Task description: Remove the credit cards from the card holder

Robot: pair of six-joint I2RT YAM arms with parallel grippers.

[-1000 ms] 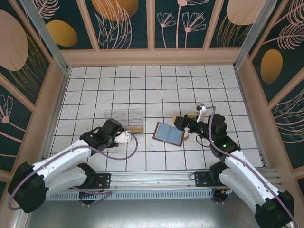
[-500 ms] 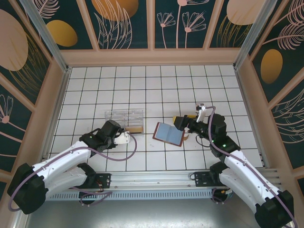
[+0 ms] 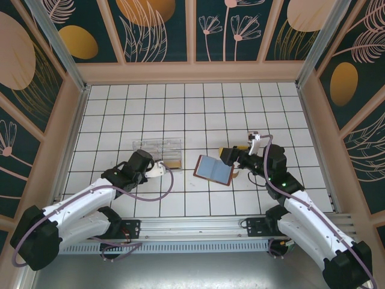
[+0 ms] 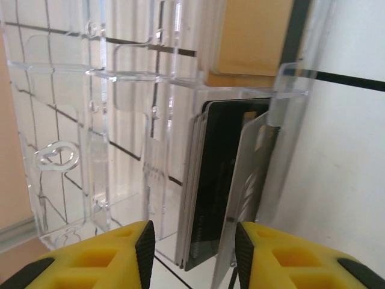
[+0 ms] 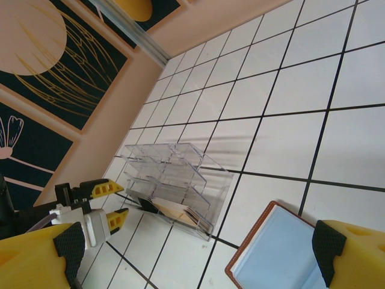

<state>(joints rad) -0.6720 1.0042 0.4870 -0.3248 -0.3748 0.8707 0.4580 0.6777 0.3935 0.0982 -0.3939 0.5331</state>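
Note:
The card holder [image 3: 213,170] lies open like a book on the tiles, brown-edged and blue-grey inside [image 5: 283,256]. Several credit cards [image 4: 219,192] stand on edge in the near slot of a clear plastic box [image 3: 157,149], a dark one and a silvery one facing me. My left gripper [image 4: 194,256] is open, its jaws straddling the ends of those cards; the right pad [image 4: 243,253] is close to the silvery card. My right gripper [image 5: 198,259] hangs wide open over the card holder's right edge with nothing between its fingers.
The clear box [image 5: 174,177] has several tiered slots, the upper ones holding nothing. Tan cards [image 5: 174,212] fill its lowest slot. My left gripper [image 5: 102,201] shows beside it. Raised walls ring the white tiled floor [image 3: 198,108].
My left gripper's jaws have opened from shut, leaving the cards standing in the clear box. The right arm and the card holder have not moved.

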